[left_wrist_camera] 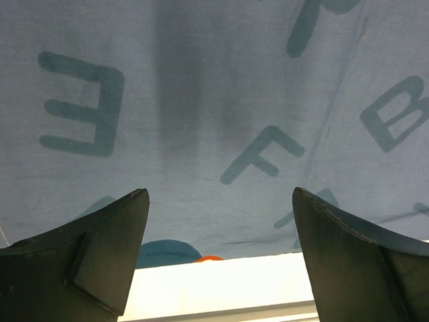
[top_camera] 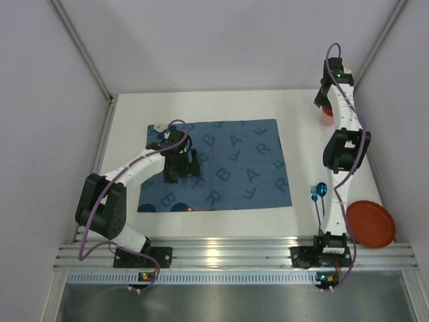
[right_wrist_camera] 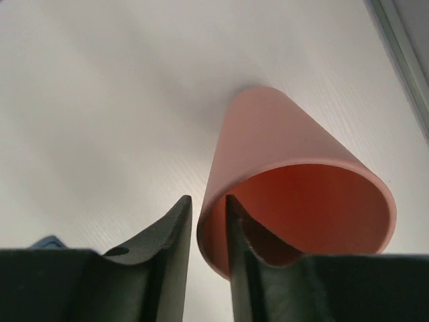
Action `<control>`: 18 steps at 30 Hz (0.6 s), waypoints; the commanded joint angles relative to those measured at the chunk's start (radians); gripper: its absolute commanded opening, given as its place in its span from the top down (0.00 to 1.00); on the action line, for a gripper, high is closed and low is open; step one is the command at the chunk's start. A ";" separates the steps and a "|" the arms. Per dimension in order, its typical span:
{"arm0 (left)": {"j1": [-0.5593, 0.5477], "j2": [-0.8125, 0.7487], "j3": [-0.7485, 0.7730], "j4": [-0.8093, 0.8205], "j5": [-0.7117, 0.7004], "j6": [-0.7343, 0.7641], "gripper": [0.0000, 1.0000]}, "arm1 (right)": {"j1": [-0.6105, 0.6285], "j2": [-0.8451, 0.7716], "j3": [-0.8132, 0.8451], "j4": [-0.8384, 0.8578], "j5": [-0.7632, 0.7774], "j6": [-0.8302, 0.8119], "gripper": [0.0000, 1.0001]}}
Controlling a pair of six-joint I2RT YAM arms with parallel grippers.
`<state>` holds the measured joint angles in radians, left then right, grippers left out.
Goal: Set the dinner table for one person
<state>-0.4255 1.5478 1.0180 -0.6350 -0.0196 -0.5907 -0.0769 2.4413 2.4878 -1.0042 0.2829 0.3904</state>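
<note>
Table: the white dinner table (top_camera: 228, 107) fills the middle of the top view, with an aluminium rail (top_camera: 234, 251) along its near edge, where both arms are fixed.
Placemat: a dark blue placemat (top_camera: 234, 161) printed with letters lies flat on the left half of the table.
Left hand: the left gripper (left_wrist_camera: 220, 194) hangs over the placemat, near its left side. Its fingers are wide apart and hold nothing.
Right hand: the right gripper (right_wrist_camera: 208, 199) is stretched to the far right corner of the table.
Right hand, state: its fingers are only a little apart. One is inside the red cup (right_wrist_camera: 295, 154) and one outside, and a thin light gap shows beside the outer finger, so the cup is not clamped.
Plate: a red plate (top_camera: 370, 223) lies at the right edge, near the right arm's base.
Spoon: a blue spoon (top_camera: 320, 190) lies between the placemat and the plate.
</note>
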 commanded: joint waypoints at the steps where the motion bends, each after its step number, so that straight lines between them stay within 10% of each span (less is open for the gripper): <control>1: 0.024 0.003 0.002 0.034 0.015 0.031 0.07 | -0.017 0.018 0.042 0.042 -0.002 0.002 0.70; 2: 0.027 0.008 0.004 0.037 0.015 0.034 0.07 | -0.018 0.019 0.042 0.049 -0.005 -0.001 0.48; 8: 0.034 0.038 0.027 0.032 0.049 0.043 0.07 | -0.029 -0.020 0.042 0.104 -0.039 -0.016 0.02; 18: 0.033 0.084 0.085 0.029 0.090 0.034 0.07 | -0.087 -0.223 0.033 0.161 -0.105 -0.030 0.00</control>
<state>-0.3923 1.6272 1.0580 -0.6292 0.0414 -0.5617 -0.1230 2.4031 2.4878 -0.9165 0.2050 0.3592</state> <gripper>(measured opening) 0.929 0.995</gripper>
